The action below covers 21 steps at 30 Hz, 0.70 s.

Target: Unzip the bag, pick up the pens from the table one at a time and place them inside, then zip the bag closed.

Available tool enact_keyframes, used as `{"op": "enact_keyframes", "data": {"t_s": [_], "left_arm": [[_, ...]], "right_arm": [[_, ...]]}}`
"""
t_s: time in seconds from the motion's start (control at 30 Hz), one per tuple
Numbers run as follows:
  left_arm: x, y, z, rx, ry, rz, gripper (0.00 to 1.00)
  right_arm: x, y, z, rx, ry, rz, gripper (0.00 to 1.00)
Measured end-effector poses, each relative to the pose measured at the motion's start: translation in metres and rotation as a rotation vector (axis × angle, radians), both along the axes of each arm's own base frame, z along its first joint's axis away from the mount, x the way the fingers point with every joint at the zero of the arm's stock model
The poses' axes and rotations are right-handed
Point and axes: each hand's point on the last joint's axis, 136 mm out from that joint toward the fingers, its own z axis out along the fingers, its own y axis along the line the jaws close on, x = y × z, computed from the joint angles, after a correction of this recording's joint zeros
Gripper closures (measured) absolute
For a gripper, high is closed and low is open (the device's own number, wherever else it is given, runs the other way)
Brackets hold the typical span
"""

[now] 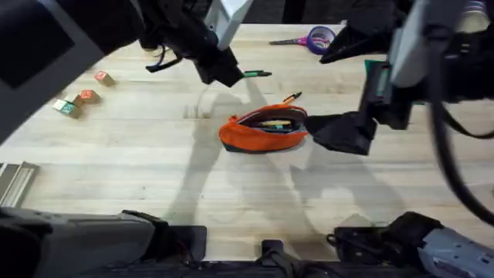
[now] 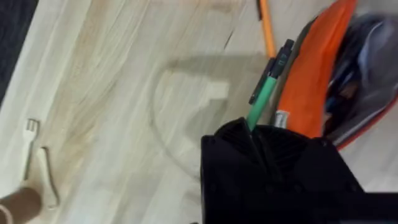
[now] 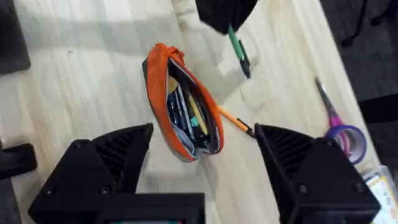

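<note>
The orange bag (image 1: 261, 130) lies unzipped at the table's (image 1: 154, 170) middle, its mouth gaping, with slim items showing inside (image 3: 186, 115). My left gripper (image 1: 231, 75) hangs behind and left of it, shut on the light green pen (image 1: 257, 74), which sticks out past the fingers (image 2: 264, 93) above the wood. The orange pen (image 1: 292, 97) lies on the table against the bag's far right end (image 3: 235, 121). My right gripper (image 1: 332, 133) is open just right of the bag, and its wrist view shows the fingers (image 3: 106, 162) spread wide over the pouch (image 3: 158, 81).
Purple-handled scissors (image 1: 297, 41) and a purple ring (image 1: 320, 37) lie at the back right. Small coloured blocks (image 1: 85, 96) sit at the left. A wooden fork (image 2: 28, 143) and spoon (image 2: 46, 177) rest left of the bag. A metal piece (image 1: 15, 181) lies at the left edge.
</note>
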Motion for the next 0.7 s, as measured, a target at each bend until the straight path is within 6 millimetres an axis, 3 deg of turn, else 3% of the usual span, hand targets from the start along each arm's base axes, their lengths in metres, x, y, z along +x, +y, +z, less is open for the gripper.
{"op": "enact_keyframes", "data": {"t_s": [0.1, 0.13, 0.2, 0.53, 0.7], "left_arm": [[-0.007, -0.012, 0.004, -0.019, 0.023, 0.038, 0.959], [-0.017, -0.029, 0.007, -0.047, 0.060, 0.070, 0.959], [-0.023, -0.039, 0.007, -0.058, 0.081, 0.078, 0.959], [-0.056, -0.090, 0.009, -0.099, 0.141, 0.036, 0.959], [-0.068, -0.103, 0.009, -0.108, 0.163, 0.026, 0.958]], "right_arm": [[-0.006, -0.003, 0.009, 0.019, -0.032, 0.000, 0.004], [-0.014, -0.008, 0.020, 0.041, -0.069, 0.000, 0.004], [-0.018, -0.011, 0.024, 0.047, -0.079, 0.000, 0.003], [-0.039, -0.026, 0.021, 0.023, -0.062, -0.013, 0.004], [-0.042, -0.031, 0.020, 0.010, -0.064, -0.025, 0.004]]}}
